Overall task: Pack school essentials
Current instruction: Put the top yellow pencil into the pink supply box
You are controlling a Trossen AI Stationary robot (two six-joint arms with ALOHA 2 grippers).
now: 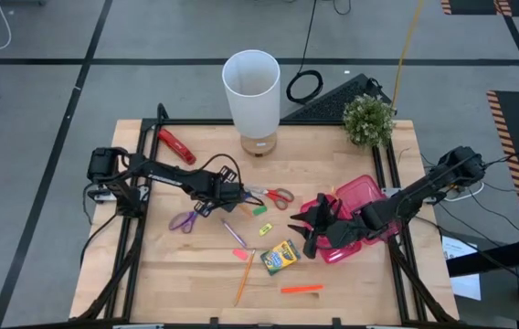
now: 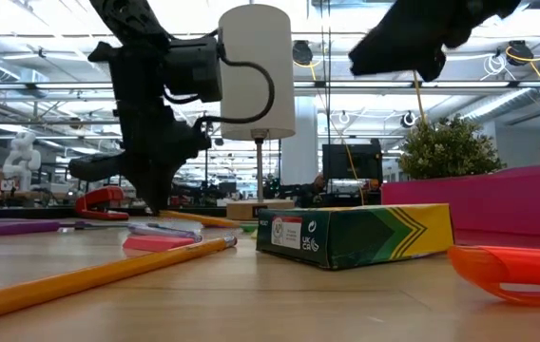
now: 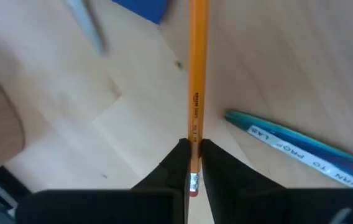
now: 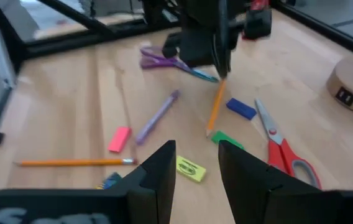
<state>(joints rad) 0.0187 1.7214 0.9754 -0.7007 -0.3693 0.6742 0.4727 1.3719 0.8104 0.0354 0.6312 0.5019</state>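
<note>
Jaws of the left arm (image 3: 192, 163) pinch an orange pencil (image 3: 197, 74).

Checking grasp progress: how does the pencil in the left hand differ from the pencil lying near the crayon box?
The held pencil is pinched at its eraser end by the left hand; the loose pencil lies untouched. The held pencil slants tip-down; the loose pencil lies flat. Both are orange-yellow. The right hand hovers open by the pink case.

A white lamp (image 1: 252, 94) is standing near the table's (image 1: 186, 274) far edge, with a potted plant (image 1: 368, 120) sitting at the far right corner. A red-and-black hand tool (image 1: 175, 144) is lying toward the far left corner, and a pink plastic case (image 1: 367, 194) is resting by the right edge.
</note>
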